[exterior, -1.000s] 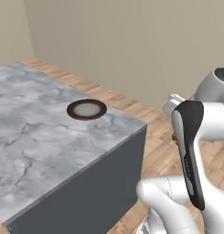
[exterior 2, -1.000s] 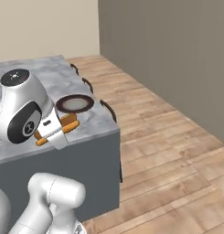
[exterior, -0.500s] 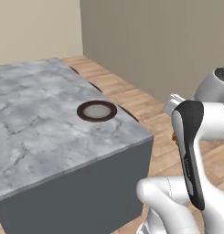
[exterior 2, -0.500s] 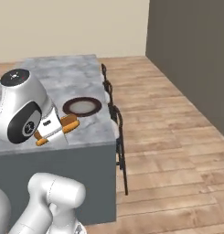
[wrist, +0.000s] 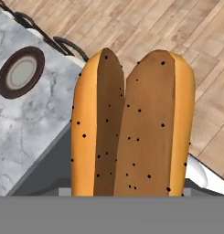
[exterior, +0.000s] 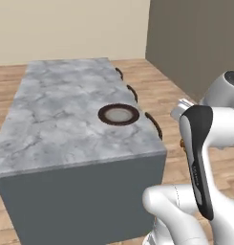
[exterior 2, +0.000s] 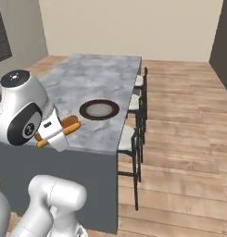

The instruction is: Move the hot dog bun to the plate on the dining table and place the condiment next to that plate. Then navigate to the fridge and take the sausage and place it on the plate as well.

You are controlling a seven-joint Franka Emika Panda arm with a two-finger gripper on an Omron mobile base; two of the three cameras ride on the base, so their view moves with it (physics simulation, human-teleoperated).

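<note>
My gripper (exterior 2: 58, 131) is shut on the hot dog bun (wrist: 131, 123), a split tan bun speckled with dark seeds that stands upright close to the hand camera. From the right base view the bun (exterior 2: 68, 126) juts out of the hand, off the near end of the dining table (exterior 2: 96, 74). The plate (exterior: 119, 114), dark-rimmed with a pale centre, lies bare near the table's chair-side edge; it also shows as plate (exterior 2: 99, 109) and plate (wrist: 20, 72). The bun hangs short of the plate and apart from it. The condiment and sausage are out of view; the dark fridge shows at the top-left edge of the right base view.
The grey marble table (exterior: 56, 110) is a tall block with a dark side. Dark-framed chairs (exterior 2: 135, 134) line its long side, seen as chairs (exterior: 154, 125) from the other camera. Wooden floor (exterior 2: 179, 139) spreads beyond them, and a dark wall (exterior: 195, 43) stands behind.
The whole scene has shifted as the base drove around the table's end, so the plate now sits nearer the middle of both base views. The bun stays in the gripper.
</note>
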